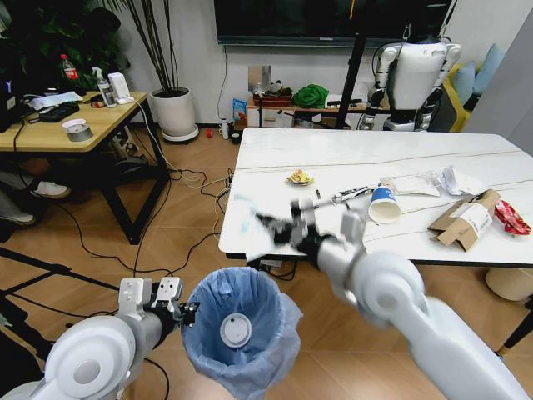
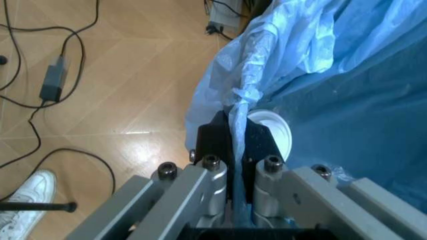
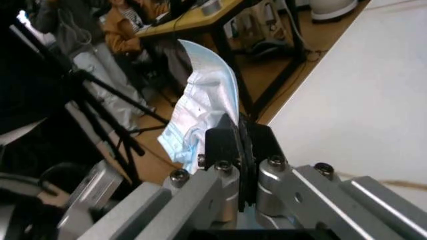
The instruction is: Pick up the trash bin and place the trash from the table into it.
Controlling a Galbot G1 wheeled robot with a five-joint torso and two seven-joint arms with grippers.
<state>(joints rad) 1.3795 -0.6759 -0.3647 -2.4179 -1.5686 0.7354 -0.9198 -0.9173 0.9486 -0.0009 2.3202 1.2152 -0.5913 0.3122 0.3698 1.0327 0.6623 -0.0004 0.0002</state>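
Head view, near to far: left claw (image 1: 185,312) clamped on bag rim of bin (image 1: 237,329), bin upright, mouth up, white lid inside. Right claw (image 1: 268,227) pinched tight on pale blue wrapper (image 1: 241,215) at near surface (image 1: 350,158) edge, wrapper sticking out past fingertips toward robot's left. Farther: cup (image 1: 384,204) on side, box (image 1: 463,220).

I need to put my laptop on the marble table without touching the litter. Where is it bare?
The far-left stretch of the table beyond the yellow scrap is bare, as is the far-right part behind the tissues. Litter crowds the near right: paper cup, cardboard box, red wrapper. The right claw holds a wrapper over the near-left edge.
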